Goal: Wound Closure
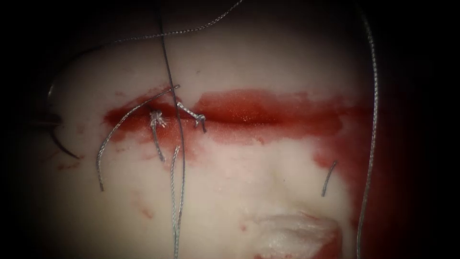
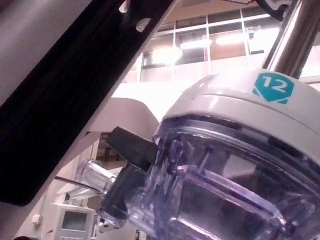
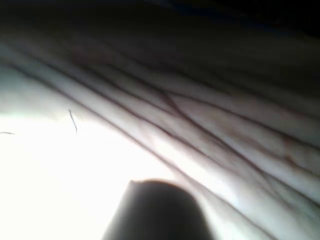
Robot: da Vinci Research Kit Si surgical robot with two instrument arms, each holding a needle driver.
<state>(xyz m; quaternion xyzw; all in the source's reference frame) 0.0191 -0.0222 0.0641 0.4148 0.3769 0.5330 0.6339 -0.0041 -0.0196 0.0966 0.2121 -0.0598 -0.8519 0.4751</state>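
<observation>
The tissue [image 1: 249, 192] has a horizontal cut [image 1: 249, 115] filled with red fluid. Two knotted stitches [image 1: 157, 118] [image 1: 196, 115] sit at the cut's left part, and their thread tails [image 1: 103, 153] trail down over the near side. The curved needle [image 1: 56, 141] stands off the tissue's left edge, outside the tissue, with its tip pointing down and right. The left tool [image 1: 44, 120] shows dimly there, its jaws shut across the needle's mid-curve. Thread [image 1: 143, 37] runs from the needle's upper end toward the top.
A long braided thread [image 1: 373, 120] hangs down the right side. A thin dark strand [image 1: 178, 124] crosses the cut between the two knots. A short cut end [image 1: 328, 178] lies on the near right. A clear housing marked 12 [image 2: 272, 87] is in the left wrist view.
</observation>
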